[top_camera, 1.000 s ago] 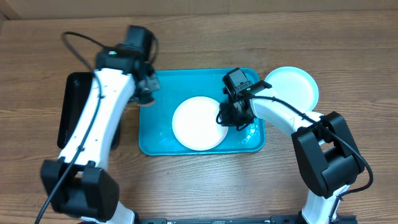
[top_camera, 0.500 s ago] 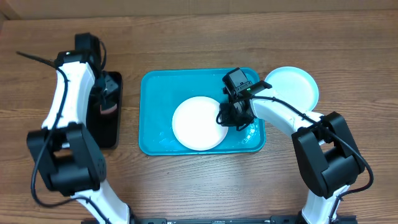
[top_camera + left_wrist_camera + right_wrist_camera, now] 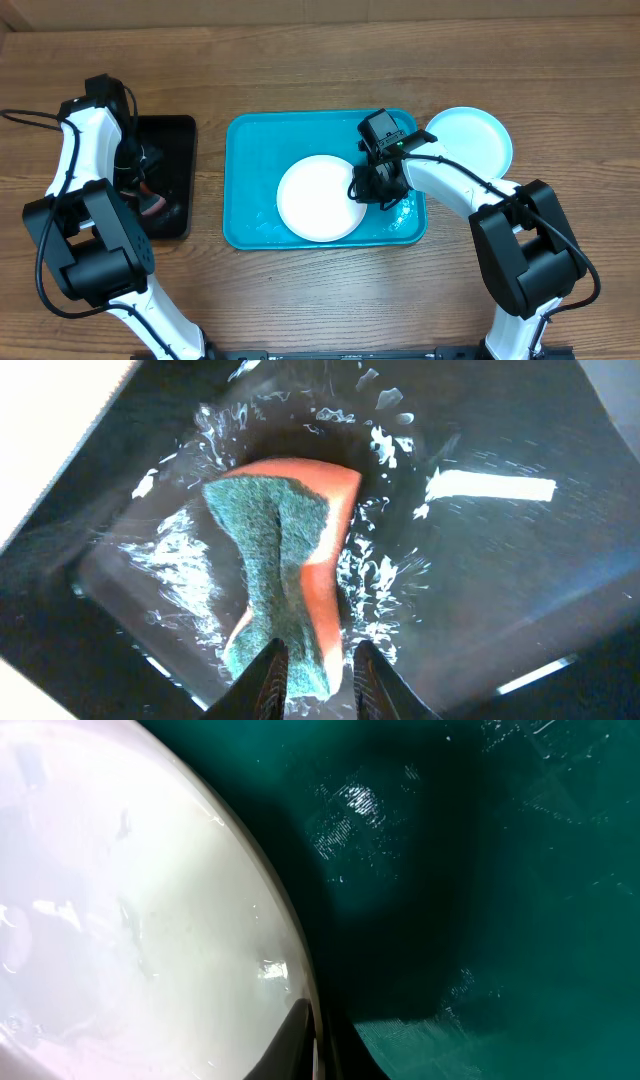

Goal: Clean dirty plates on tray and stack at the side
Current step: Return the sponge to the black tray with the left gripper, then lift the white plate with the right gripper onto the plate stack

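Nearest, a wide strip of bare wooden table (image 3: pixel 320 300) runs in front of both trays, broken only by the two arm bases at the corners. Past it the turquoise tray (image 3: pixel 250 150) holds the white plate (image 3: pixel 312 200), which sits toward the tray's near side, its near edge close to the rim. This leaves free floor along the tray's left side and far side.

The right gripper (image 3: pixel 372 187) is at the plate's right edge with its jaws closed on the rim (the wrist view shows the fingertips pinching that thin edge over wet tray floor).

To the left, well apart from the turquoise tray, the black tray (image 3: pixel 178 135) holds a green and orange sponge (image 3: pixel 280 560) lying in a film of water. The left gripper (image 3: pixel 317 680) has its jaws narrowly apart above the sponge's near end.

Farther right, the light blue plate (image 3: pixel 470 135) rests on the table just off the turquoise tray's far right corner.

A second ago the left arm was over the turquoise tray's far left corner, and it has since swung out over the black tray. The right arm and white plate have not shifted.
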Available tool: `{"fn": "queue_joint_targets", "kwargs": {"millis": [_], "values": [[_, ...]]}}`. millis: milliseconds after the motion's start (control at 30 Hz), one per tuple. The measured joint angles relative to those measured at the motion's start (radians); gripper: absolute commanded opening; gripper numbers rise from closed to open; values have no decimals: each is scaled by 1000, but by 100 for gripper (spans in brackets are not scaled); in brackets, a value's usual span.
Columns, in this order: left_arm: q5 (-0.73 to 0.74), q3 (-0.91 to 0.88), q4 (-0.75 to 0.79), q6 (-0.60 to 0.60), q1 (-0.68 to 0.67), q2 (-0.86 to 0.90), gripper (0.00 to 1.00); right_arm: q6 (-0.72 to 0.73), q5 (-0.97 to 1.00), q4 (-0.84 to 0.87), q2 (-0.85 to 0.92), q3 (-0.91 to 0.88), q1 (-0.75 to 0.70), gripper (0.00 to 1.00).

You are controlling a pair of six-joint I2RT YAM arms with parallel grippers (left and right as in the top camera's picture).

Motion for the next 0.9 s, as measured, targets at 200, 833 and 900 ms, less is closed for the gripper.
{"fn": "queue_joint_targets", "kwargs": {"millis": [200,833,900], "values": [[65,0,3,46,0,0,20,1,0,0,0,0,0,4],[200,179,-207,173,0,-313,100,11,156,-200,-184,81,38,4],[201,187,-208,173,0,-358,100,10,248,-243,-242,125,62,4]]}}
